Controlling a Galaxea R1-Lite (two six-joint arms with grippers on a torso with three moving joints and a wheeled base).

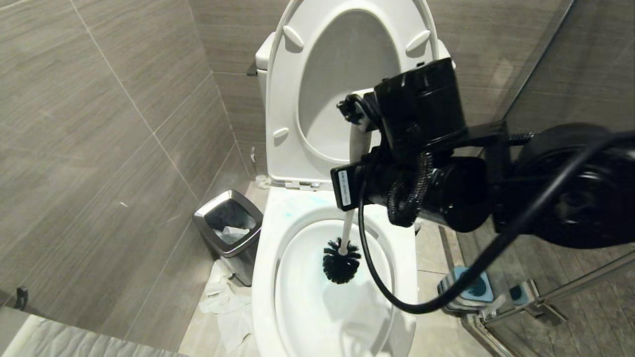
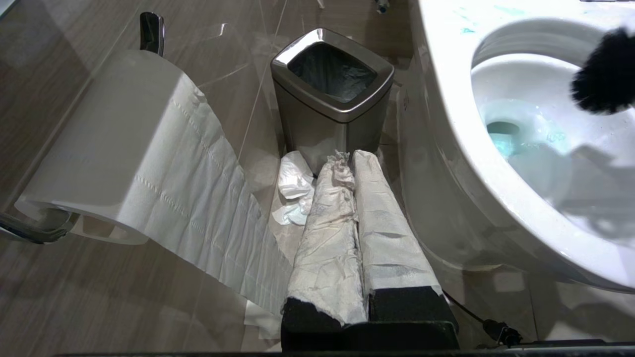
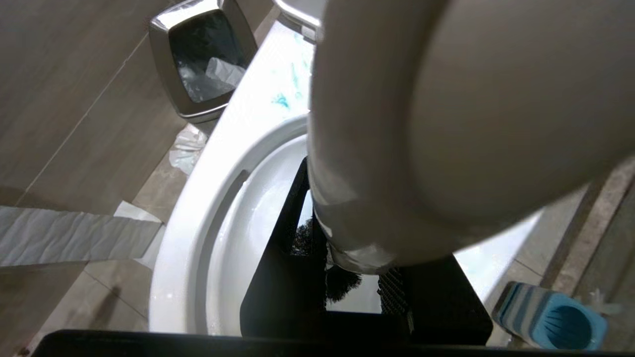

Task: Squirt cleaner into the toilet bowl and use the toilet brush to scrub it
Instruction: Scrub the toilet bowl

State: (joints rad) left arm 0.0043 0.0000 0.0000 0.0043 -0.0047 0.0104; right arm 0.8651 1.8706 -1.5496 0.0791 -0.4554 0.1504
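Above the toilet bowl [image 1: 263,277], right gripper [image 3: 347,277] clamped on the toilet brush [image 1: 341,258] handle — head hanging inside, over teal cleaner [image 2: 511,144]. Risk: a fast sweep flicks tinted water over the rim — left gripper [image 2: 357,223] shut, idle.

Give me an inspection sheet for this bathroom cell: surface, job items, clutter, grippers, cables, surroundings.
Surface: toilet bowl open, seat and lid up; teal cleaner smeared on the rim, tinted water in the basin.
Job's things: toilet brush with its black head inside the bowl, above the water.
Clutter: loose tissue on the floor beside the trash bin; blue brush holder on the floor on the bowl's other side.
Grippers: right gripper shut on the brush handle over the bowl; left gripper shut, paper-wrapped, low beside the bowl.
Cables: black cable loops over the bowl's rim.
Surroundings: grey tiled walls, toilet paper roll unrolled.
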